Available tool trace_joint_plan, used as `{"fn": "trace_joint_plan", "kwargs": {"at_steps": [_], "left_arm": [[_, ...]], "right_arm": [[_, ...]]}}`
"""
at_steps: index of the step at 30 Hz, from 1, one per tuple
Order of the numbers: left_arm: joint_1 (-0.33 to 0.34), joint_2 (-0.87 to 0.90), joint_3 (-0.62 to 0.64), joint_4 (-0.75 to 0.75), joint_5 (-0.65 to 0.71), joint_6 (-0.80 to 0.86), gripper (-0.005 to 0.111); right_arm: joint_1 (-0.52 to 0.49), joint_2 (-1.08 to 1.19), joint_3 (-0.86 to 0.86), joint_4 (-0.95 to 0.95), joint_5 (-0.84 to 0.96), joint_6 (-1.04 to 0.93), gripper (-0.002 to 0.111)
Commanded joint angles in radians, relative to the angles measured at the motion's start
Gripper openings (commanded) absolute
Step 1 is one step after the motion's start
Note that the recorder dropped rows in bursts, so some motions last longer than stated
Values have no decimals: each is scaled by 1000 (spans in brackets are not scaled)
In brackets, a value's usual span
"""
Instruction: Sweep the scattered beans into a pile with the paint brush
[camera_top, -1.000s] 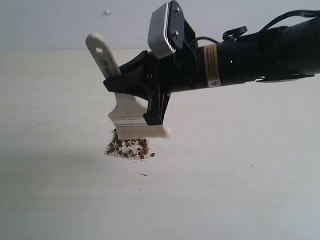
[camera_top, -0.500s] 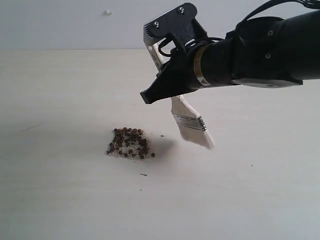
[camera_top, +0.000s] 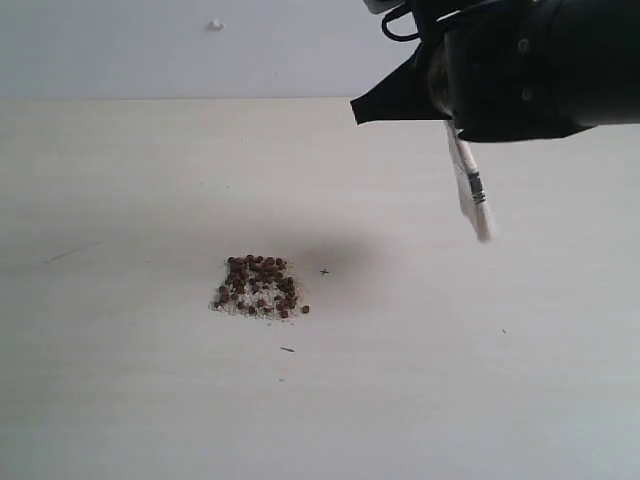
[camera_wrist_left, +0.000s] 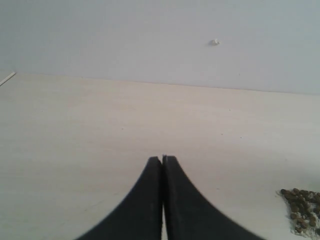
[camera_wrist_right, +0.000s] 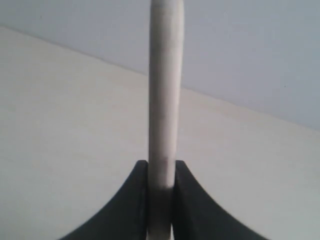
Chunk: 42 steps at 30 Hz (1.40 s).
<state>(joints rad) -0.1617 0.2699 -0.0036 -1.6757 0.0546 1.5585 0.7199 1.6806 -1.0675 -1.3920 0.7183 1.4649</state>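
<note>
My left gripper (camera_wrist_left: 162, 160) has its jaws pressed together. On the table (camera_top: 120, 400) the beans (camera_top: 262, 268) lie gathered in one pile (camera_top: 255, 295). Farther back, right of it, my right gripper (camera_wrist_right: 161, 169) clamps the paint brush (camera_top: 470, 192), bristles hanging clear of the surface.

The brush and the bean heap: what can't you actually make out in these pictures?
- Exterior view: the upper handle of the brush is hidden behind the black arm, and its bristles are blurred.
- Right wrist view: only the brush's thin edge shows between the jaws, and the frame cuts off its far end.
- Left wrist view: the heap is cut off at the corner.
- Exterior view: the white speck on the wall is too small to identify.
</note>
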Motion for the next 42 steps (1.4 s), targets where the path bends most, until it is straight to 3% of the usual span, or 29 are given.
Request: {"fn": "trace_joint_plan", "kwargs": {"at_steps": [1,3,8,14,23,35,42], "left_arm": [[-6,-2,4,-5,6,-1,0],[-6,-2,4,-5,6,-1,0],[-6,-2,4,-5,6,-1,0],[-6,-2,4,-5,6,-1,0],[-6,-2,4,-5,6,-1,0],[-6,-2,4,-5,6,-1,0],[-6,-2,4,-5,6,-1,0]], "right_arm": [[97,-3,34,-232,130,257,0],[161,1,66,-350,232,393,0],[298,57,128,-352,503,586,0],[372,180,141,-352,503,659,0],[384,325,138,-352,495,659,0],[384,391,-57,-352,258,659,0],[384,462,-156,-352,253,659,0]]}}
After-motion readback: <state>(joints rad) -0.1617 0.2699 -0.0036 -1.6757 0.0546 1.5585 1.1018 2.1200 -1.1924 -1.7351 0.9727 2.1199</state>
